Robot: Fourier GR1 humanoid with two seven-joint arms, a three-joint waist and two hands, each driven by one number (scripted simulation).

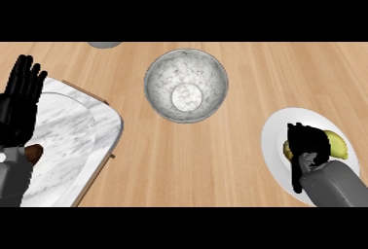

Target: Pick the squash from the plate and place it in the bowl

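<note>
Over at the lower right of the frame sits a round white plate (pixel 277 146) on the light wooden tabletop (pixel 194 160), and the yellow-green squash (pixel 338 145) lies on it, toward the plate's right side. The right robot hand (pixel 307 143) comes up from the bottom right corner on its grey forearm and lies directly over the squash, its black fingers draped across the middle of the vegetable so that only yellow patches peek out to the left and right of it. The fingers look bent down around the squash, touching it, with the squash still resting on the plate rather than lifted clear, as far as I can tell from above. Up near the top centre of the frame, well apart from the plate, stands the grey marbled round bowl (pixel 187 85), with nothing inside it but its pale flat bottom. On the left side lies a white marble rectangular board (pixel 72 141) with rounded corners, tilted diagonally across the tabletop. The left robot hand (pixel 22 92) shows at the upper left edge over that board, fingers straight and spread, pointing toward the top of the frame, holding nothing. A small grey rounded object (pixel 105 44) pokes in at the top edge, left of the bowl.
</note>
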